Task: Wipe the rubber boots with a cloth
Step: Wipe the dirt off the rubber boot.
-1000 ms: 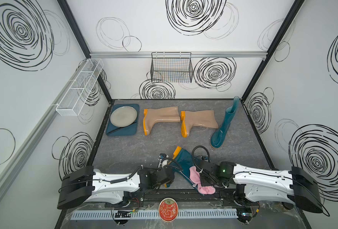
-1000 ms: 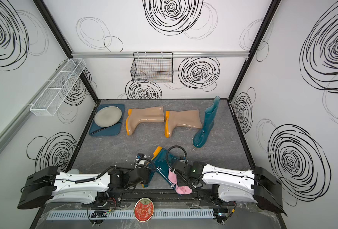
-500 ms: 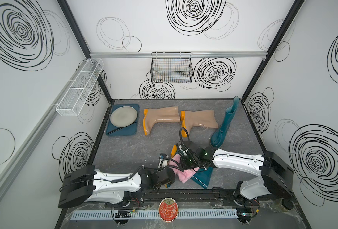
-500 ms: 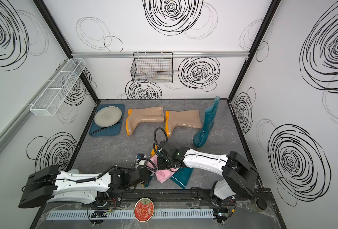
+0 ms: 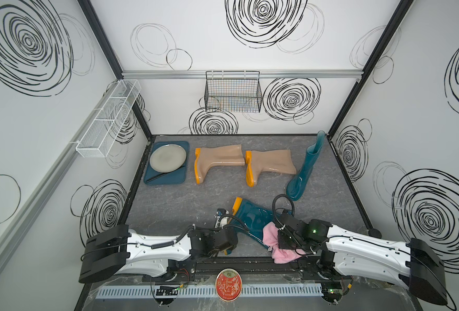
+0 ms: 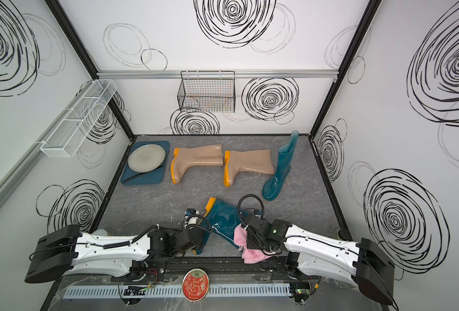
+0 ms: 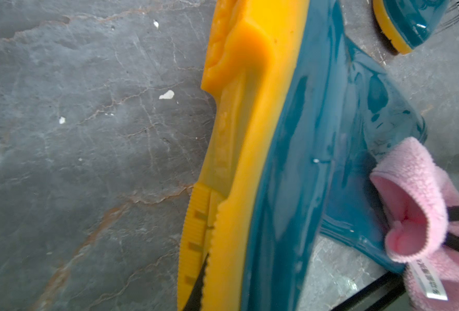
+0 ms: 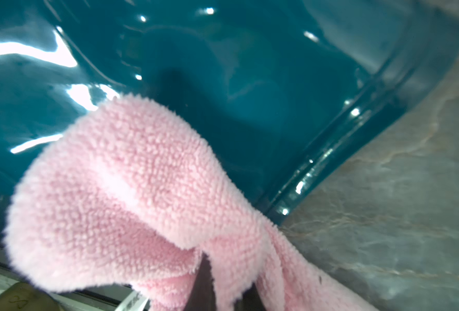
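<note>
top pair: I look down from high over the near edge toward the back wall [image 5: 169,107], both top views sharing the whole table [image 5: 182,204] | left wrist: close in, along the sole of the lying teal boot [image 7: 290,161] | right wrist: closer, on the cloth [image 8: 115,175] against that boot | overlap: both wrists share boot and cloth

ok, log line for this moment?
phase: wipe | left gripper: holds lying teal boot by sole | right gripper: shut on pink cloth, on boot shaft
</note>
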